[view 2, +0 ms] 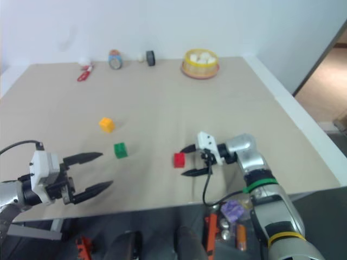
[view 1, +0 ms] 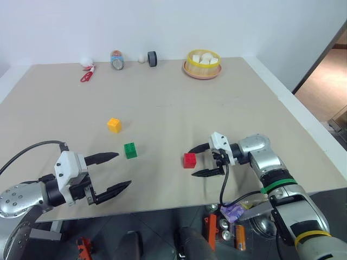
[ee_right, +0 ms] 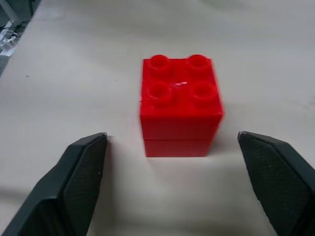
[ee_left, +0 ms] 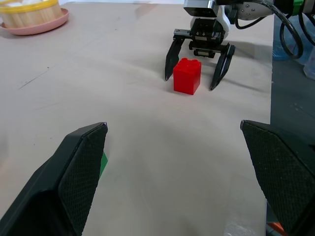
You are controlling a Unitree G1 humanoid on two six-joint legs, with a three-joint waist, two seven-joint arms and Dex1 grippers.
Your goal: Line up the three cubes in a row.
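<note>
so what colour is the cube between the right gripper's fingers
Red, clearest in the right wrist view.

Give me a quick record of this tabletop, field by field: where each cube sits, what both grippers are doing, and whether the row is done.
yellow-orange cube: on table, farthest back
green cube: nearer, slightly right of it
red cube: standing free, off to the right
right gripper: open, fingers either side of red cube, not touching
left gripper: open, empty, near table's front edge
row: three cubes bend rather than run straight
yellow bowl: far edge
</note>
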